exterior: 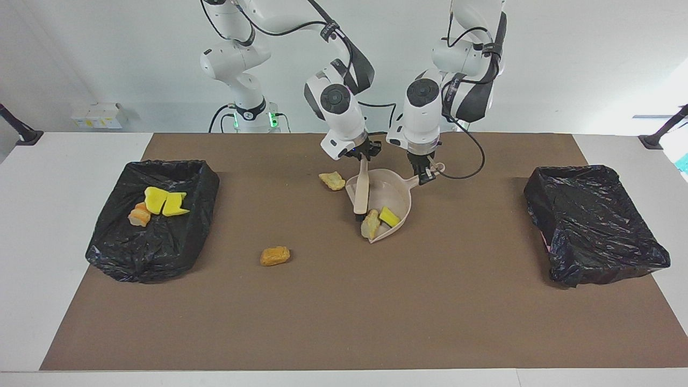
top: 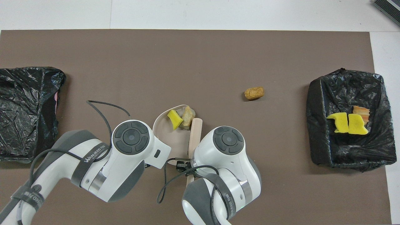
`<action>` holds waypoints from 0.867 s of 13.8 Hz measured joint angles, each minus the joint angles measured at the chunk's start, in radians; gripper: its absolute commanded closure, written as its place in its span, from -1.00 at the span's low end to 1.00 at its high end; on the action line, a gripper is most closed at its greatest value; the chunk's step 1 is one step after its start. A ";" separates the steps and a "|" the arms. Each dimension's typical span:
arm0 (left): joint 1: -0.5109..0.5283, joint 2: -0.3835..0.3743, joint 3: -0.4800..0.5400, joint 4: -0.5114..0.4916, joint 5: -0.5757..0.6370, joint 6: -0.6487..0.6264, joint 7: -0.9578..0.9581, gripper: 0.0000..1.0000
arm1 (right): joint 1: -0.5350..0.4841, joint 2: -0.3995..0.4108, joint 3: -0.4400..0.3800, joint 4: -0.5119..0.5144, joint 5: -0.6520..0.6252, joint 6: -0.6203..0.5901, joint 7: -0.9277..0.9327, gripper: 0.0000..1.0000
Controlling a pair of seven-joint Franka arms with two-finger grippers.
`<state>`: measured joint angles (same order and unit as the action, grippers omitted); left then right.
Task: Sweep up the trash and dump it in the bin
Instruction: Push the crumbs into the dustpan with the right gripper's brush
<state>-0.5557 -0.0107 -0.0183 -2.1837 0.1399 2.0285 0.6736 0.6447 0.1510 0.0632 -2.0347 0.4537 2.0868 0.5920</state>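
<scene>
My left gripper (exterior: 426, 174) is shut on the handle of the beige dustpan (exterior: 395, 191), which rests on the mat. My right gripper (exterior: 363, 157) is shut on the beige brush (exterior: 361, 188), whose black bristles stand at the pan's mouth. A yellow sponge chunk (exterior: 389, 216) lies in the pan and a tan lump (exterior: 370, 223) sits at its open edge. Another tan lump (exterior: 332, 180) lies on the mat beside the pan, nearer to the robots. An orange-brown lump (exterior: 275, 256) lies alone, farther from the robots. The overhead view shows the sponge (top: 175, 118), the lump (top: 187, 114) and the brush (top: 195, 134).
A black-lined bin (exterior: 134, 263) at the right arm's end holds yellow sponge pieces (exterior: 164, 203) and an orange lump (exterior: 139, 216). A second black-lined bin (exterior: 594, 231) stands at the left arm's end. A brown mat (exterior: 376, 312) covers the table.
</scene>
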 measured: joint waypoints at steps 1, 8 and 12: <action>0.000 0.000 0.001 0.000 0.000 0.000 0.001 1.00 | -0.005 -0.006 -0.007 0.010 0.000 -0.027 0.000 1.00; 0.015 0.000 0.016 -0.006 0.007 0.029 0.173 1.00 | -0.168 -0.120 -0.022 0.023 -0.110 -0.333 -0.006 1.00; 0.009 -0.004 0.008 -0.013 0.069 0.023 0.185 1.00 | -0.160 -0.171 -0.010 -0.075 -0.115 -0.358 0.136 1.00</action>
<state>-0.5469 -0.0149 -0.0102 -2.1967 0.2091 2.0516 0.8588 0.4847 -0.0203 0.0535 -2.1099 0.3382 1.7289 0.7279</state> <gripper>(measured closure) 0.692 0.736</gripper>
